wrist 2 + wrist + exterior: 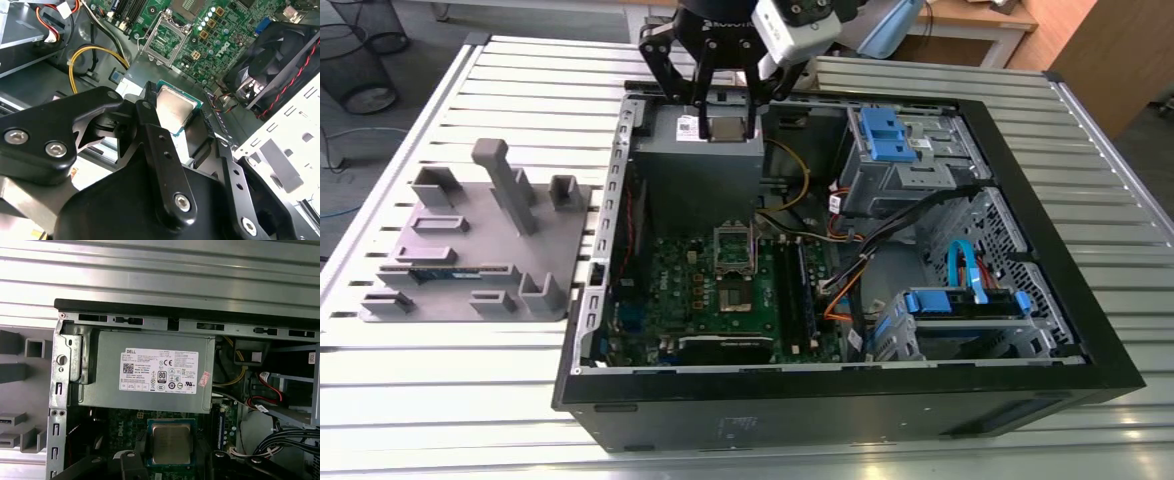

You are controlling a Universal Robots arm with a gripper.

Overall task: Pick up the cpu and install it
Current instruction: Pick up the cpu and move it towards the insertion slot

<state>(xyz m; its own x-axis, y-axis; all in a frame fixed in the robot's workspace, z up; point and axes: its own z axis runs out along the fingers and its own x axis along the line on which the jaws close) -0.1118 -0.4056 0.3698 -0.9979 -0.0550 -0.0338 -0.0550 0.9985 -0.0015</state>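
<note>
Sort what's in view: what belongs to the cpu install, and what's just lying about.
Job in hand:
- cpu, held in the gripper
- cpu socket on the motherboard

Just lying about:
- power supply
- fan
- blue drive bays
- grey fixture tray beside the case

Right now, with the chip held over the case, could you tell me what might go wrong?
The hand grips the cpu only by its edges; it could slip and drop onto the power supply beneath. The socket lies open; a slightly turned chip might seat askew.
</note>
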